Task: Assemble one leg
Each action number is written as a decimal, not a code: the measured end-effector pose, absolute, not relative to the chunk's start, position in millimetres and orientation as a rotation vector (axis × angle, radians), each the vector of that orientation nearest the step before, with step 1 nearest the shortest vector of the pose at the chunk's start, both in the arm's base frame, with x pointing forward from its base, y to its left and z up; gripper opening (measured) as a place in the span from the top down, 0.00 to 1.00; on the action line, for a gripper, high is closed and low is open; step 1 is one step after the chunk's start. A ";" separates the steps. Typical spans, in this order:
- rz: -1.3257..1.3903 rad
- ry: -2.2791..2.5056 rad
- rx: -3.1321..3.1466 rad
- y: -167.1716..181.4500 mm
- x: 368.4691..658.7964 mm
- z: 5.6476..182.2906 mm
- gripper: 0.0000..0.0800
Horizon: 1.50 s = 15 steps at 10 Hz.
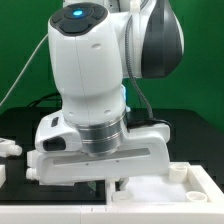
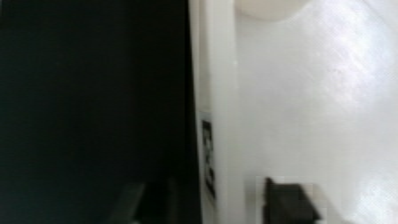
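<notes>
The leg (image 1: 8, 147) is seen as a small white peg lying on the black table (image 1: 20, 128) at the exterior view's left edge, at about mid height. It is partly cut off by the frame, and its markings cannot be made out. It lies well apart from the gripper (image 1: 118, 186) and is not held. A second white piece (image 1: 4, 172) is seen just below it in the lower left corner, but what it is cannot be told.

The gripper is lowered at the lower middle of the exterior view, over the left edge of a white tray (image 1: 195, 185) with a raised rim, which fills the lower right of that frame. A round socket (image 1: 178, 172) is seen on the tray just to the exterior view's right of the gripper.

In the wrist view the two dark fingers (image 2: 294, 203) are set apart, with nothing clamped between them. The tray's rim (image 2: 214, 90) runs through the gap, with the black table on one side and the tray's white floor (image 2: 320, 110) on the other. Dark printed marks (image 2: 208, 160) are seen on the rim, too blurred to read. Whether either finger touches the rim cannot be told. The round socket (image 2: 267, 8) is seen at the far end of the tray's floor.

The white arm (image 1: 85, 60) fills the middle of the exterior view, in front of a green backdrop (image 1: 20, 30).
</notes>
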State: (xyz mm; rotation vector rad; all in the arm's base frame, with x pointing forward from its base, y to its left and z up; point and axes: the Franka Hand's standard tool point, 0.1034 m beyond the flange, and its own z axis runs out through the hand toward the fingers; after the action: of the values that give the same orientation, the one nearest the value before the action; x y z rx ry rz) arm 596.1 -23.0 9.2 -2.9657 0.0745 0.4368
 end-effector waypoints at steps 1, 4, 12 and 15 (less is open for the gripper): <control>0.437 0.074 -2.966 -23.0 596.1 9.2 0.52; 0.435 0.074 -2.966 -22.5 596.5 12.5 0.21; 0.440 0.083 -2.999 4.4 577.9 57.2 0.19; 0.441 0.083 -2.999 4.4 577.9 57.1 0.19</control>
State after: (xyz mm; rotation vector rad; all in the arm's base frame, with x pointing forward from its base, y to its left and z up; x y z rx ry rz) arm 577.9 4.4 57.1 -2.9994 0.0832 0.4406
